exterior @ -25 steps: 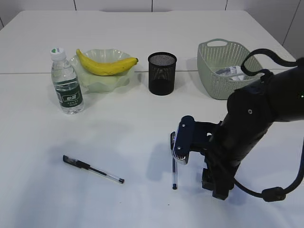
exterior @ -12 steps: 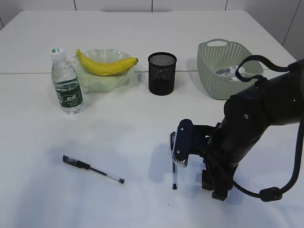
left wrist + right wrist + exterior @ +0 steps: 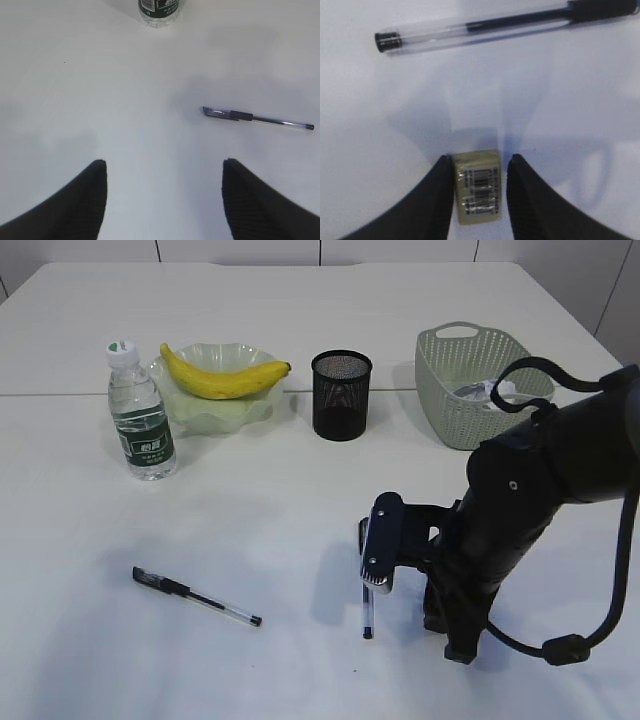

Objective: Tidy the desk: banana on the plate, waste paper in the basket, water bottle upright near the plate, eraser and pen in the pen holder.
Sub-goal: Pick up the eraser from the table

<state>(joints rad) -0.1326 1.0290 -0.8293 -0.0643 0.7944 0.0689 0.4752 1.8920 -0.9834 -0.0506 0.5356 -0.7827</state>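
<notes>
You are at the eraser step — your right hand (image 3: 476,192) is closing on the eraser (image 3: 476,186) on the near bench (image 3: 300,490), beside a pen (image 3: 485,27). Next, lift it to the far pen holder (image 3: 341,395); the left hand (image 3: 164,200) stays spread.

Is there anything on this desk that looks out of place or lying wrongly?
Yes. Two pens lie loose on the table: one front left, another by the right gripper, not in the pen holder. The eraser sits between that gripper's fingers.
</notes>
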